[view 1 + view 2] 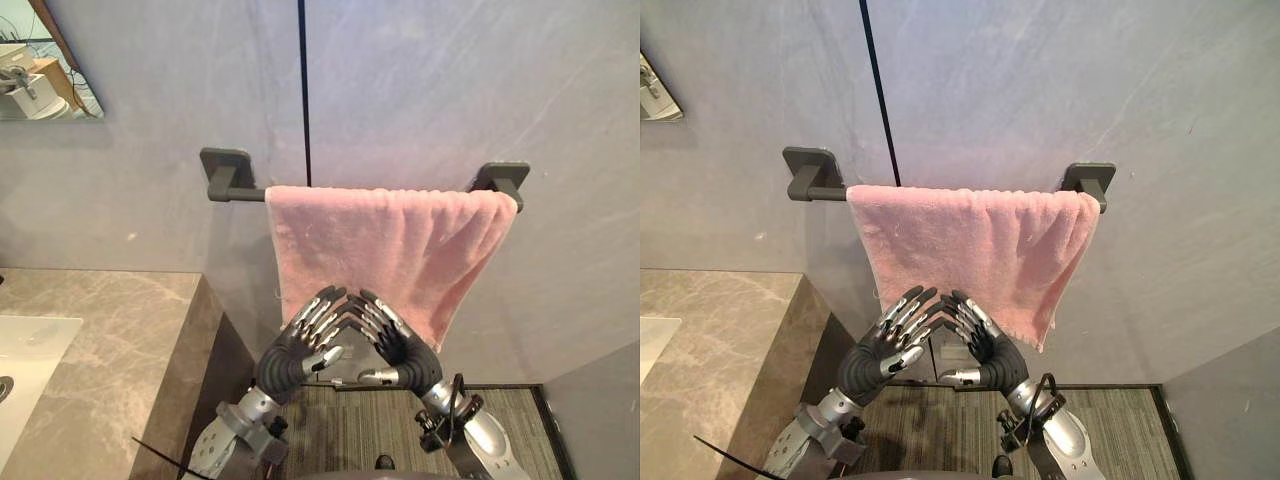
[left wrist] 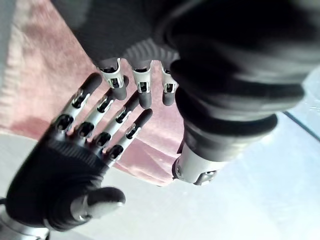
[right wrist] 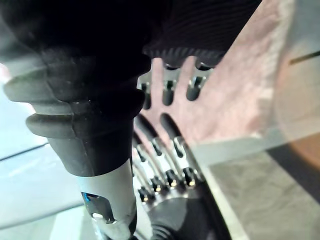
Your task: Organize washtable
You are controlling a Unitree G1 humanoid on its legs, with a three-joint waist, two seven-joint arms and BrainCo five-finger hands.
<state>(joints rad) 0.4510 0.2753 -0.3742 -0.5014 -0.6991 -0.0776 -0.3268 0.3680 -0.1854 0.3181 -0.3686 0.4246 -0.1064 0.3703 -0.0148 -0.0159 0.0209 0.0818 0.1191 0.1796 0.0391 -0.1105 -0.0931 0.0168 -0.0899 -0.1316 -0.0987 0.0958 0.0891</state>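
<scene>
Both hands, left hand (image 1: 292,355) and right hand (image 1: 405,350), hover empty with straight fingers, tips almost meeting before the hem of the pink towel (image 1: 390,250) draped on the wall bar (image 1: 240,192) — straightening it likely needs a pinch next.

Lower left: a beige-grey veined stone desk (image 1: 130,320), thick-edged, set flush against the grey wall. Sunk into its top at the far left, a white rectangular basin (image 1: 30,350).

On the wall to the right of the desk, a dark grey metal towel rail (image 1: 245,194) on two square brackets. Draped over it, a pale pink terry towel (image 1: 390,250), reaching up to the right bracket, with a short stretch of rail bare beside the left one; lower edge slanting down toward the right.

Below, a grey striped floor (image 1: 340,440), dark-bordered along the wall.
</scene>
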